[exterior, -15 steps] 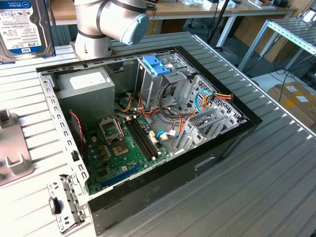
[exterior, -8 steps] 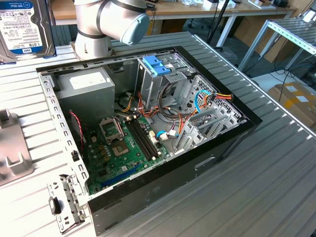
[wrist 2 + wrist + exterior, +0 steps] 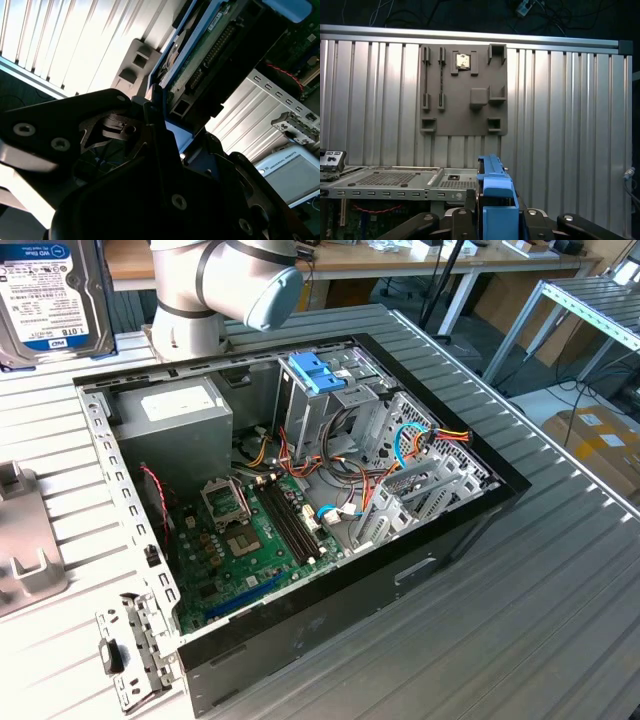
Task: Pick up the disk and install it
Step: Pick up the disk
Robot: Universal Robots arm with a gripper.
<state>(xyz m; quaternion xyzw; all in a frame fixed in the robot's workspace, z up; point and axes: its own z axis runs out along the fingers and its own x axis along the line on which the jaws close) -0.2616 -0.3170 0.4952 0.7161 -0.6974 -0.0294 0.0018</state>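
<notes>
Tool (image 3: 497,222) clamped on the disk (image 3: 495,192), grey fixture plate (image 3: 465,100) beyond, open computer case (image 3: 395,181) just beside.

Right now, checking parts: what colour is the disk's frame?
The disk's frame is light blue; first wrist view.

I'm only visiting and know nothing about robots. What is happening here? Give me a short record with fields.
Held item: flat silver-grey metal hard drive with white label, clipped in a light-blue plastic surround
Holder: black gripper, shut on the hard drive
Nearby: open black computer case on ribbed metal table
Inside case: green motherboard, grey power supply box, grey drive cage with blue tabs
Progress: hard drive picked up, not in the case
</notes>
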